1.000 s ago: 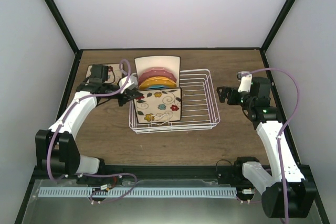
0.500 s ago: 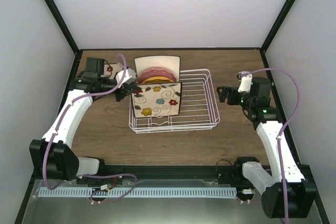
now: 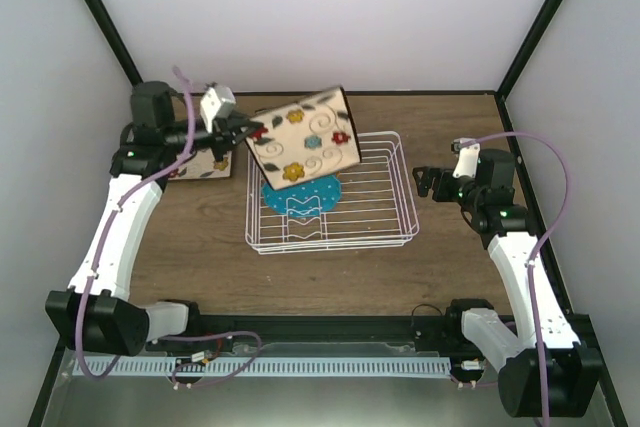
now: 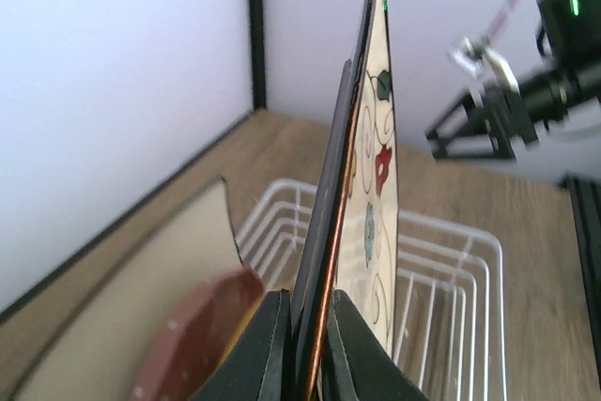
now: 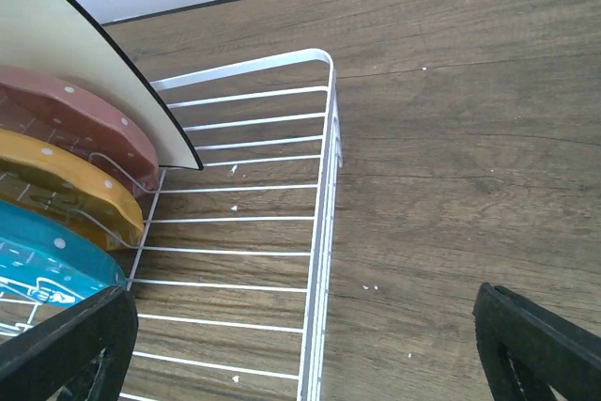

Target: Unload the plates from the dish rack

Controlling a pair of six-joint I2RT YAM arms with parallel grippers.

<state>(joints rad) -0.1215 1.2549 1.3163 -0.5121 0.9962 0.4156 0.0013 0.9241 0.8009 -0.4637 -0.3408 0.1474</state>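
— Where is the left gripper (image 3: 243,132)?
— Up off the table, by the far left corner of the dish rack (image 3: 404,209). Its jaws are squeezed tight on the edge of a floral square plate (image 3: 305,142). The wrist view shows both fingers (image 4: 270,349) pressed to the rim, one on each face.
— And the plate itself?
— In the air, clear of the wires, above the far left part of the rack. It is tilted, with its patterned face toward the overhead camera.
— What sits in the rack?
— Four plates on edge at the left end, seen best from the right wrist. A plain cream plate (image 5: 66,35) is farthest back, then a pink plate (image 5: 75,119), an orange plate (image 5: 66,190) and a blue plate (image 5: 47,255) nearest. From above, only the blue one shows clearly, below the raised plate.
— Anything outside the rack?
— A second floral plate (image 3: 205,164) lies on the wooden table (image 3: 200,247) left of the rack, partly hidden by the left arm.
— The right gripper (image 3: 425,179)?
— It hovers beside the right end of the rack, apart from it, fingers spread wide and holding nothing
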